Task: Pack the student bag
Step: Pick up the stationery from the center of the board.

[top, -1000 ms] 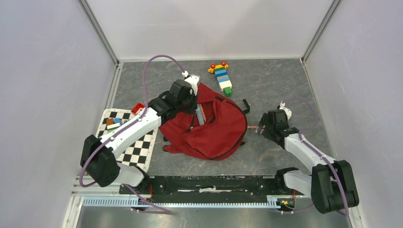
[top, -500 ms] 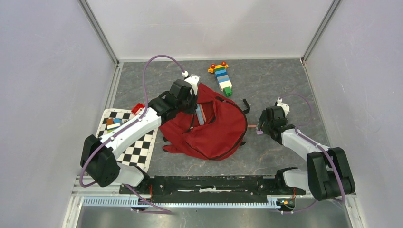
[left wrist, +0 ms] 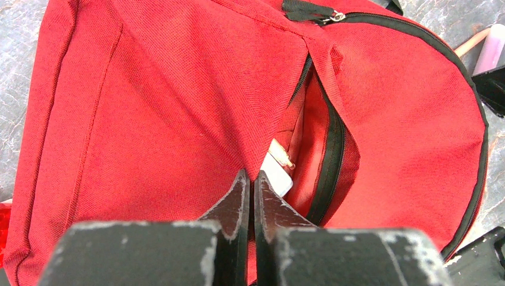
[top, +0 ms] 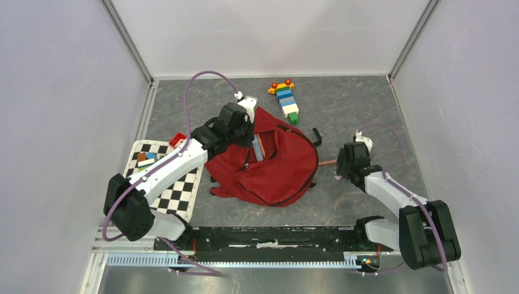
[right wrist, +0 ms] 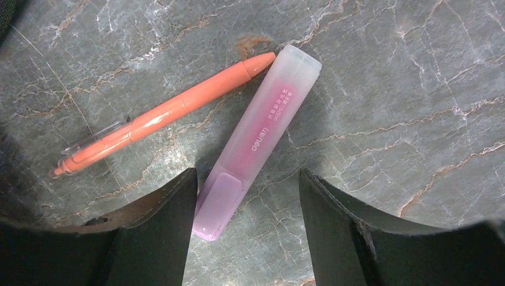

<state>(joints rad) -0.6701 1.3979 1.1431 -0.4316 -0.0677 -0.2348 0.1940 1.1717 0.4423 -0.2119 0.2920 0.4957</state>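
The dark-red student bag (top: 269, 165) lies flat mid-table, its black zipper open. My left gripper (left wrist: 251, 174) is shut on the bag's red fabric flap (left wrist: 262, 113) and holds the opening apart. A white item (left wrist: 277, 173) shows inside. My right gripper (right wrist: 247, 179) is open, low over the floor right of the bag (top: 340, 165). A pink highlighter (right wrist: 256, 140) lies between its fingers, its cap end beside the left finger. An orange pen (right wrist: 161, 113) lies just left of it.
A toy block train (top: 285, 101) lies at the back. A checkerboard mat (top: 177, 196) with small coloured blocks lies at the left, and a small red box (top: 178, 139) sits at its far corner. White walls enclose the table.
My right gripper has shifted slightly right and nearer over the pen and highlighter. The left arm and the bag have not moved.
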